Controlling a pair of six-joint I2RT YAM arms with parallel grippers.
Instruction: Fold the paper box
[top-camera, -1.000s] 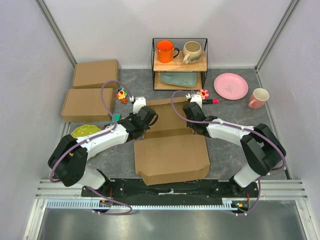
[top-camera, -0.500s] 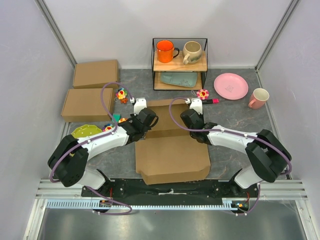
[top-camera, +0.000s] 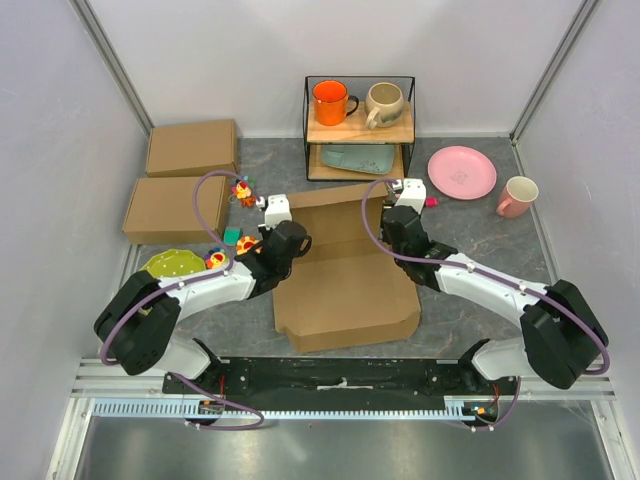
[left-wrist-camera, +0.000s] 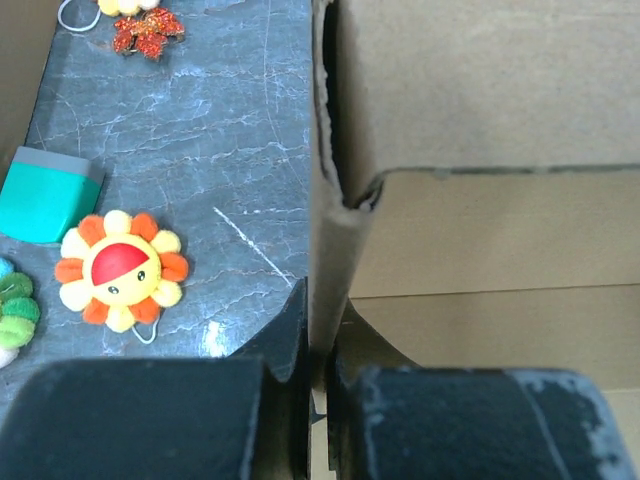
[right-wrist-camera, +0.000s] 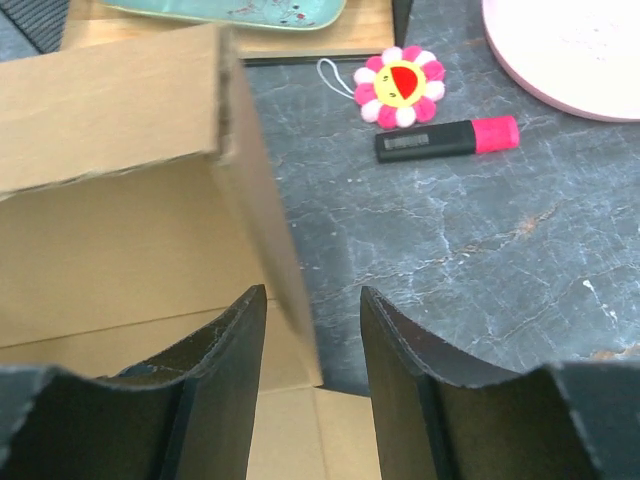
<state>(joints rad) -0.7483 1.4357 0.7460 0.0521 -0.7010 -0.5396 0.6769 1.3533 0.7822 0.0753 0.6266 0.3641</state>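
Since the box (top-camera: 345, 300) lies in the middle of the tabletop (top-camera: 470, 225) between my two arms, each arm has its own side of it to hand.

- Left tool (left-wrist-camera: 320, 345): pressed together on the lower edge of the left wall (left-wrist-camera: 330, 250); cardboard pinched between both fingers. The wall stands upright.
- Right tool (right-wrist-camera: 312, 320): spread. The right wall (right-wrist-camera: 262, 210) stands in the gap, nearer the left-hand finger in that view; contact I cannot tell.
- Both walls run lengthwise away from my wrists, towards the raised back panel. I judge the coming move depends on the right wall staying between those fingers.
- Neither arm is clearly nearer; the box sits about evenly between them.

Writing: none on the box, plain brown. A pink marker (right-wrist-camera: 447, 139) beside the right wall carries a label strip, too small to read.
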